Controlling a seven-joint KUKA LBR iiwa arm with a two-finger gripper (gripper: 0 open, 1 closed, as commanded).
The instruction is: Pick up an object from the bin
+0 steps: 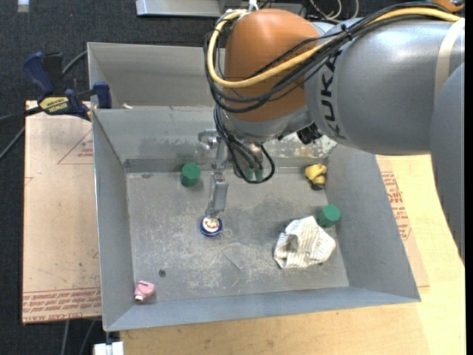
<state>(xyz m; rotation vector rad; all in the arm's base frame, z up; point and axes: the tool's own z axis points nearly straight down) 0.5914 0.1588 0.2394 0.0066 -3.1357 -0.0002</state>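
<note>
My gripper (215, 214) hangs below the orange-covered wrist, over the middle of the bin floor. Its tip comes down right at a small round blue and white thing (211, 228), touching it or just above it. A green cylinder (191, 174) stands to the upper left of the gripper, near the back wall.
A crumpled white cloth (304, 245) lies at the front right with a green cap (329, 214) beside it. A small yellow thing (316, 174) sits at the back right. A pink piece (144, 291) lies in the front left corner. The arm spans the bin's upper right.
</note>
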